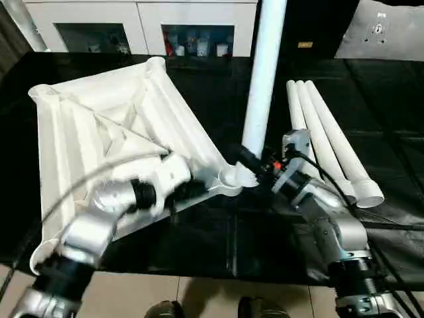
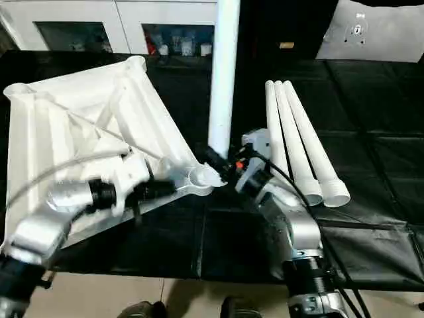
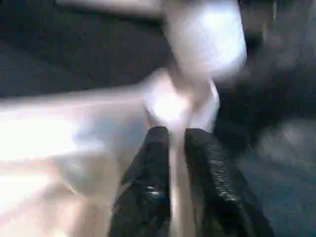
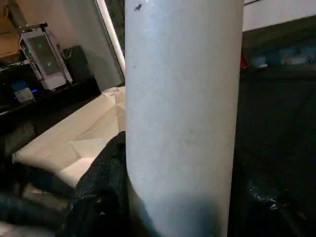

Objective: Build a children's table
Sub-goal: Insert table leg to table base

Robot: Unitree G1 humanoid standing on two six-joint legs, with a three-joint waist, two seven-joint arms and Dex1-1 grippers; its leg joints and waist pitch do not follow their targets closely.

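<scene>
The white top point(image 1: 99, 126) lies upside down on the black table point(image 1: 199, 245), ribbed underside up, turned so one corner points toward the robot's middle. At that near corner is a round socket point(image 1: 230, 179), and a white leg point(image 1: 264, 79) stands upright with its lower end in or just at the socket; the exact seating cannot be told. The right gripper point(image 1: 255, 164) holds this leg low down, just above the socket, its black jaws clamped on either side of the tube; in the right wrist view the leg point(image 4: 182, 113) stands between dark fingers point(image 4: 101, 197). The left gripper point(image 1: 189, 192) is at the top's near edge beside the same socket. In the left wrist view its two black fingers point(image 3: 148, 173) stand narrowly apart with the thin white rim of the top between them; whether they pinch it cannot be told. Three more legs point(image 1: 331, 142) lie side by side on the table to the right, touching, flared ends nearest the robot. White cabinets point(image 1: 142, 26) stand beyond the table.
</scene>
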